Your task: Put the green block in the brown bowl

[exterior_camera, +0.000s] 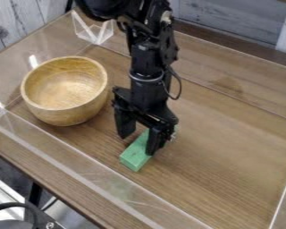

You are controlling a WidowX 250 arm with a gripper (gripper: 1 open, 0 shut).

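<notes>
Green block [136,157] outside brown bowl [64,90]

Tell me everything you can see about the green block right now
The green block is a small, bright green, matte bar lying flat on the wooden table, its long axis running diagonally up and to the right. Only its lower end shows clearly; the upper part is hidden behind the open gripper, whose fingers straddle it. Whether they touch it cannot be told. It sits to the right of and below the brown bowl, apart from it.
</notes>
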